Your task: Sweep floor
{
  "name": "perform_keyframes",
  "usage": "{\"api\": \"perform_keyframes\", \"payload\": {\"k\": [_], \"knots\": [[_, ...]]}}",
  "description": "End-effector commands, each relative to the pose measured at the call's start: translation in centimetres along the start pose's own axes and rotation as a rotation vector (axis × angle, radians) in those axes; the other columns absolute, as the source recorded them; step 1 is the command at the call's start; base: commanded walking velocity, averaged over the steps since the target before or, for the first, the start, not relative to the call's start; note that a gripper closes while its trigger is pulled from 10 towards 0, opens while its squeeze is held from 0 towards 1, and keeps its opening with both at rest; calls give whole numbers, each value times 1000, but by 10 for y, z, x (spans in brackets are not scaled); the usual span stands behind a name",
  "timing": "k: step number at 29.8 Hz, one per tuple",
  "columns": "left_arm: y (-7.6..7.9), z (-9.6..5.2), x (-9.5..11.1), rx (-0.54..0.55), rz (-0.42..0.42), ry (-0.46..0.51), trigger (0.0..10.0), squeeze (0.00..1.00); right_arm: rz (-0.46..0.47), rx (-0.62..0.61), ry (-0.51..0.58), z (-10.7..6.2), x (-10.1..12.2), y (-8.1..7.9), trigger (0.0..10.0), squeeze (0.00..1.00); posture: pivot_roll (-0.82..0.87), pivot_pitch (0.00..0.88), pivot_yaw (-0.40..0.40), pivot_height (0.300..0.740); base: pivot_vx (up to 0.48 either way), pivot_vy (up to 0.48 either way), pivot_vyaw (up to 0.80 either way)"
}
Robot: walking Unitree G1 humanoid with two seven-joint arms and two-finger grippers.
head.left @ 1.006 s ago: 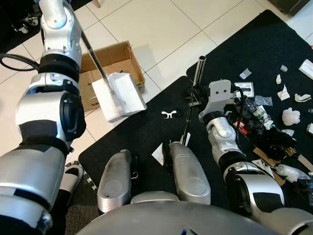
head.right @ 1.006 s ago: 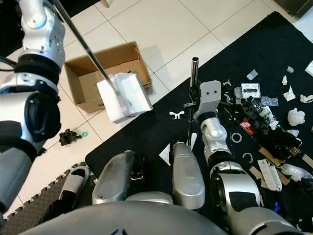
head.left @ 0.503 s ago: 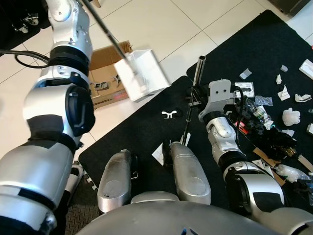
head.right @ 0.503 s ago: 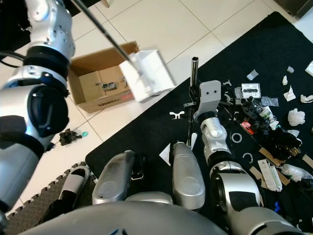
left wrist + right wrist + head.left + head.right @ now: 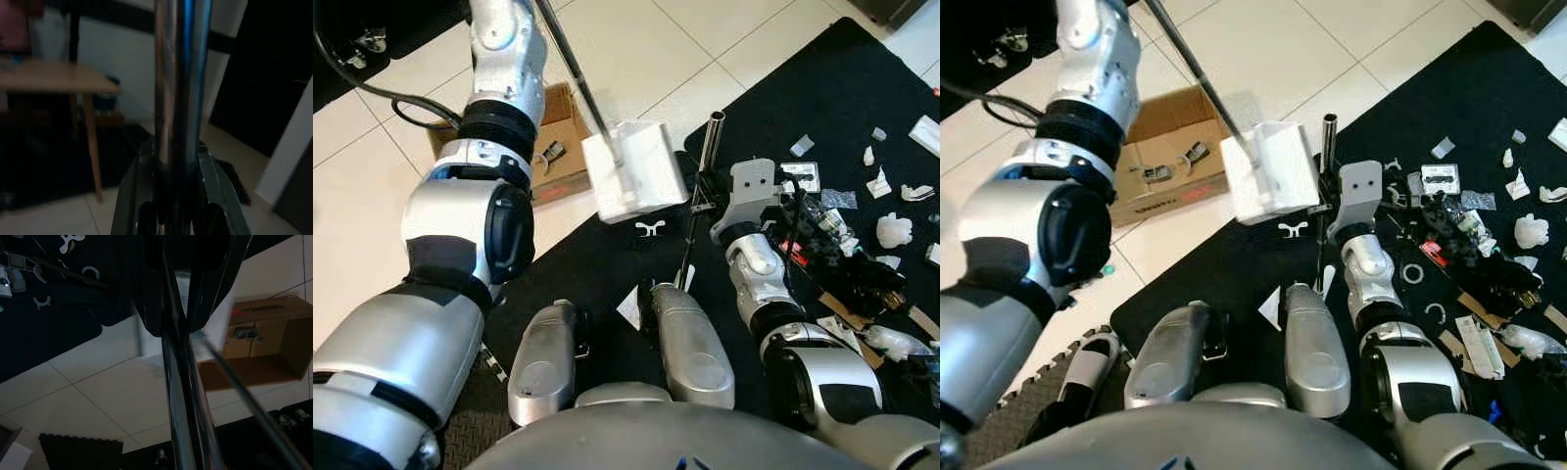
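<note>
1. Swinging over from the cardboard box (image 5: 1160, 166), the white dustpan (image 5: 1271, 171) on its long rod is now hanging above the black mat's (image 5: 607, 255) edge.
2. Sweeping is starting, I judge; next, the pan needs lowering beside the litter (image 5: 891, 230), which is lying well beyond it.
3. The left gripper (image 5: 178, 215) is pinching the pan's rod, and the right gripper (image 5: 176, 318) is clamping the upright broom handle (image 5: 1327, 196).

white rectangular dustpan | shiny steel pole (image 5: 704, 166) | plain black floor mat (image 5: 607, 257) | brown cardboard box (image 5: 1167, 166) | cream square floor tiles (image 5: 636, 49)
</note>
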State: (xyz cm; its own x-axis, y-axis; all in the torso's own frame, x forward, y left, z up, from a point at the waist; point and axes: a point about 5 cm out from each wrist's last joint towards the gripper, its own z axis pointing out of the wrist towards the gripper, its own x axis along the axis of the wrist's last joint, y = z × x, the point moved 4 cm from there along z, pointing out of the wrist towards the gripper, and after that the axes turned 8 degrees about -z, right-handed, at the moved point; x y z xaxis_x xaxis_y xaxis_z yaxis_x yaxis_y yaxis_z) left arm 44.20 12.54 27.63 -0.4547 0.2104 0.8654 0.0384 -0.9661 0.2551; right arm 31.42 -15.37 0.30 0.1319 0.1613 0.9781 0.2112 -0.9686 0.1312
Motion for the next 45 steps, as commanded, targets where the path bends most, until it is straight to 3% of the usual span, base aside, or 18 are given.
{"api": "perform_keyframes", "payload": {"k": [1, 3, 6, 7, 8, 14, 20, 26, 35, 45], "knots": [[-8, 7, 24, -22, 121, 117, 10000, 0, 1, -4, -38, -4, -9, 0, 10000, 0, -25, 105, 2, 740, 0, 0, 0], [-10, 8, 25, -24, 136, 121, 10000, 0, 1, -5, -39, -4, -9, 0, 10000, 0, -25, 105, 2, 740, 0, 0, 0], [-16, 11, 33, -21, 245, 153, 10000, 0, 3, -6, -40, -4, -10, 0, 10000, 0, -25, 104, 4, 740, 0, 0, 0], [-20, 13, 37, -11, 332, 175, 10000, 0, 3, -7, -41, -5, -10, 0, 10000, 0, -25, 104, 4, 740, 0, 0, 0], [-20, 13, 37, -11, 332, 175, 10000, 0, 3, -7, -41, -5, -10, 0, 10000, 0, -25, 104, 4, 740, 0, 0, 0], [-30, 15, 42, 56, 523, 215, 10000, 0, 3, -8, -43, -5, -10, 0, 10000, 0, -25, 103, 3, 740, 0, 0, 0], [-43, 14, 39, 165, 547, 190, 10000, 0, 2, -6, -43, -4, -10, 0, 10000, 0, -24, 102, 3, 740, 0, 0, 0], [-61, 12, 37, 282, 630, 172, 10000, 0, 1, -7, -42, -4, -10, 0, 10000, 0, -27, 104, 3, 740, 0, 0, 0], [-76, 9, 31, 361, 670, 136, 10000, 0, 0, -7, -44, -5, -11, 0, 10000, 0, -28, 103, 5, 740, 0, 0, 0], [-80, 9, 32, 392, 664, 124, 10000, 0, -5, -7, -43, -5, -10, 2, 10000, 0, -31, 98, 1, 740, 0, 0, 0]]}}
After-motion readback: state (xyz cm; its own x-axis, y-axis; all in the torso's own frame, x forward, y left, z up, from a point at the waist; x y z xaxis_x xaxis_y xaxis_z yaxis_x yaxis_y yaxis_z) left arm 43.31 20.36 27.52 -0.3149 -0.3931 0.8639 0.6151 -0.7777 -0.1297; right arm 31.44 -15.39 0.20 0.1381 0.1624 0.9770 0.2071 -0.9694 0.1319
